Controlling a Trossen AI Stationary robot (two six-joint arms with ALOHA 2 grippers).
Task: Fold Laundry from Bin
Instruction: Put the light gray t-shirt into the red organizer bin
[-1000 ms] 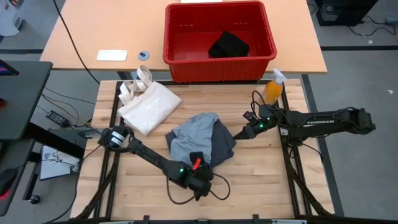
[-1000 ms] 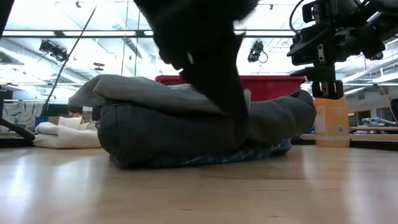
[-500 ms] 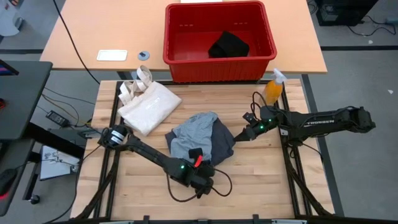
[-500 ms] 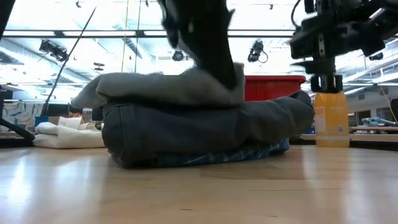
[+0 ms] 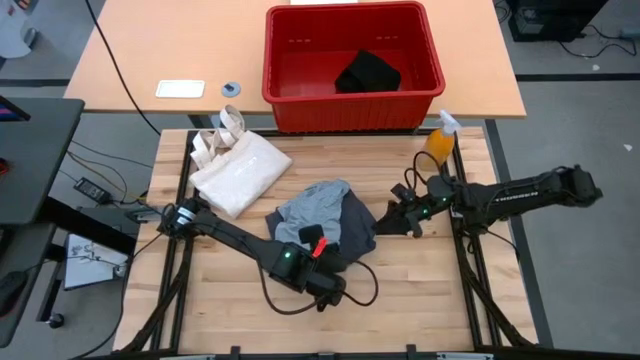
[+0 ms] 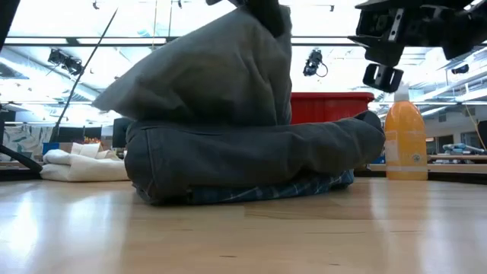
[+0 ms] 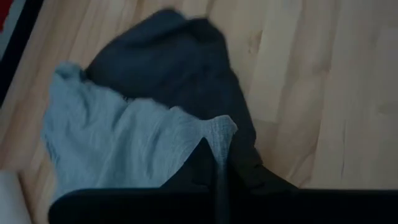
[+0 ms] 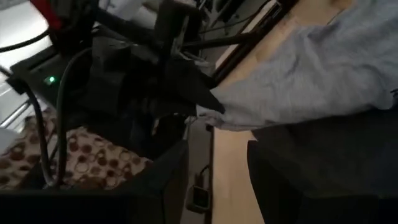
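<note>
A pile of laundry lies mid-table. A light grey piece (image 5: pixel 308 212) lies on top of a dark charcoal-grey piece (image 6: pixel 251 164), with a blue-and-white plaid shirt (image 6: pixel 304 187) underneath. My left gripper (image 5: pixel 318 246) is above the pile's near side, shut on the light grey piece. My right gripper (image 5: pixel 392 220) hovers just right of the pile, open with nothing between its fingers. The red bin (image 5: pixel 352 100) stands beyond the table's far edge, and a black piece (image 5: pixel 367 72) lies on its floor. My left gripper pinches the light grey piece at a point of its near edge (image 7: pixel 219 129) between its two fingers, which slant down from the near side. That edge is drawn up into a peak (image 6: pixel 262 27). The rest of the cloth slopes down onto the charcoal piece.
A cream tote bag (image 5: pixel 240 172) lies at the far left of the table. An orange spray bottle (image 5: pixel 438 142) stands at the far right corner, close behind my right arm. Bare wood shows along the near edge and to the right of the pile.
My left gripper has taken hold of the light grey piece and risen. The near edge has gone from lying flat to a tall peak, while the far part has stayed on the pile. My right gripper has rolled and risen a little beside the pile.
</note>
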